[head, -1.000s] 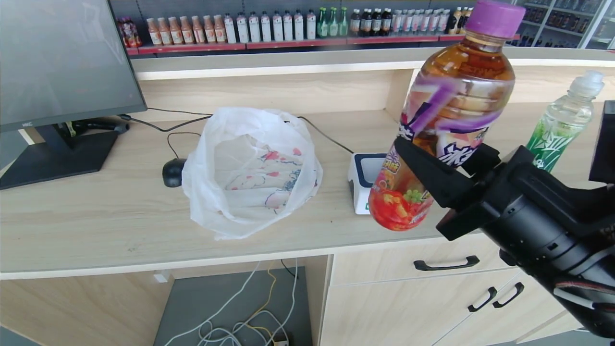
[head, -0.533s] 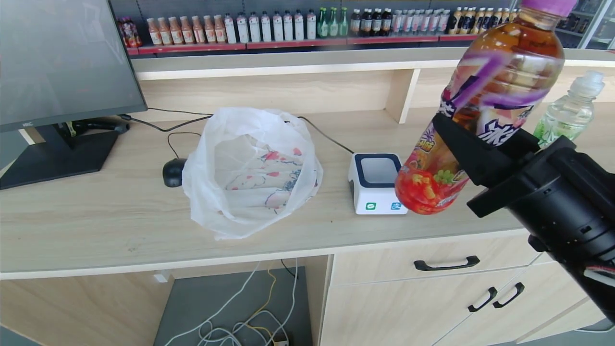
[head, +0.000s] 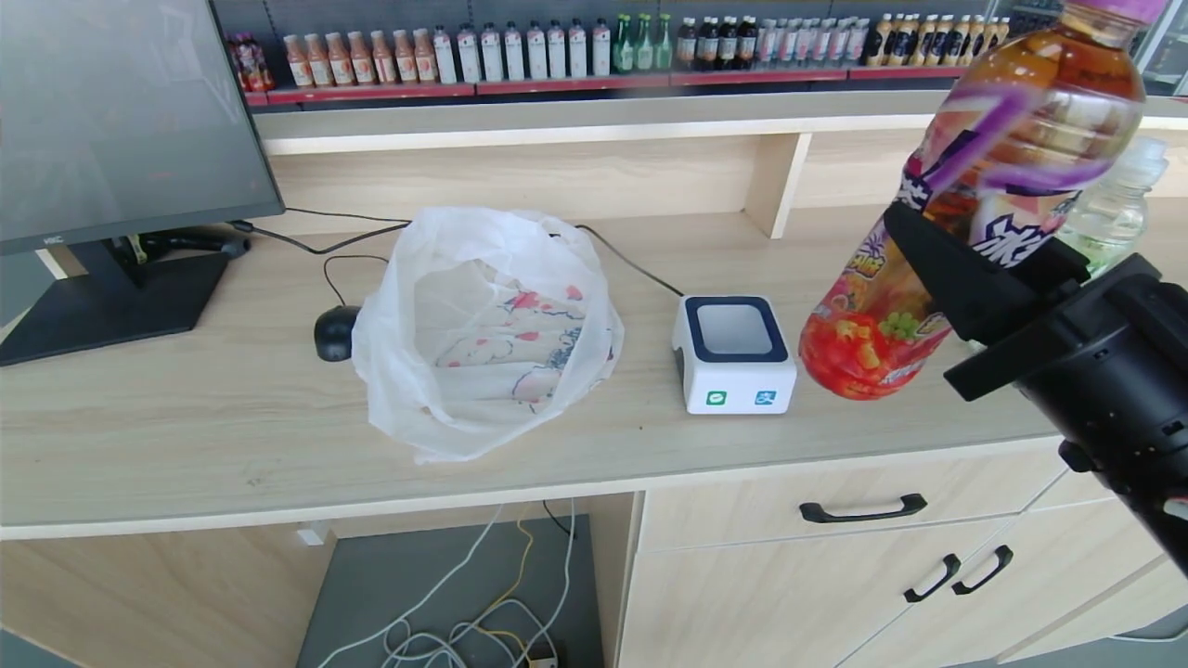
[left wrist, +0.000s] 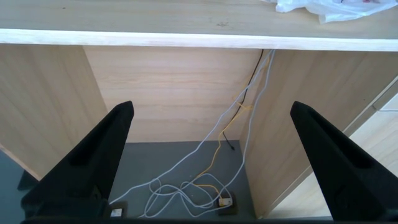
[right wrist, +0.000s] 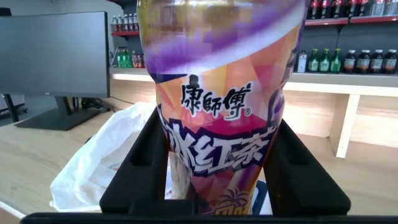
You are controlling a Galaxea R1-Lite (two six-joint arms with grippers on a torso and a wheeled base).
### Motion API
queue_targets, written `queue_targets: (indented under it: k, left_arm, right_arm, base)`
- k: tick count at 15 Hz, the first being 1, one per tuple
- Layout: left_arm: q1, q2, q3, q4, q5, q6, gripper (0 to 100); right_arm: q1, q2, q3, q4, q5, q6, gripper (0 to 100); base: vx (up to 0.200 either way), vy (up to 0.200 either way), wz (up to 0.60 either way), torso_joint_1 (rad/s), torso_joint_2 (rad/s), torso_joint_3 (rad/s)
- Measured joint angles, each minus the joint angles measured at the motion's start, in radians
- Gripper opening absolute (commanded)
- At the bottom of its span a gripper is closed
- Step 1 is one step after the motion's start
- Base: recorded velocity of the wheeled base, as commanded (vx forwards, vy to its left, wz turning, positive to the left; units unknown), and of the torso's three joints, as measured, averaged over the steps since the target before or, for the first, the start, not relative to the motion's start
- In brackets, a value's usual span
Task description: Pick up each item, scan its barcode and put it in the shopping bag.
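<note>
The right arm comes in from 4 o'clock in the head view. Its black jaws are closed around the middle of a tea bottle, one on each side of the label, pressing against it. The bottle holds amber drink and has a purple, orange and red label. It is tilted, with its neck towards 1 o'clock and its red base towards 7 o'clock. The base sticks out beyond the jaws, and the shoulder and neck rise above them. In the right wrist view the bottle stands between the two jaws.

On the pale wood counter, a small white scanner with a dark-framed window sits near the middle. The bottle's base appears just beside it, at its 3 o'clock. A white plastic shopping bag lies with its mouth open at the scanner's 9 o'clock. A black mouse sits at the bag's 9 o'clock, and a dark monitor stands at 10 o'clock. A clear bottle with a green label stands behind the held bottle, partly hidden.

The left jaws are spread wide with nothing between them, below the counter edge, facing an open bay with loose cables.
</note>
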Motion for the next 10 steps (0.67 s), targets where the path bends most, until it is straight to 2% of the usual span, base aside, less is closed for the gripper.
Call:
queue_targets:
  k: [10]
  left_arm:
    - [0.0,0.0,0.0,0.0,0.0,0.001,100]
  right_arm:
    - [-0.017,-0.003,0.007,-0.001,0.006,0.001,0]
  base:
    - [0.0,0.2,0.0,0.003,0.01,0.0]
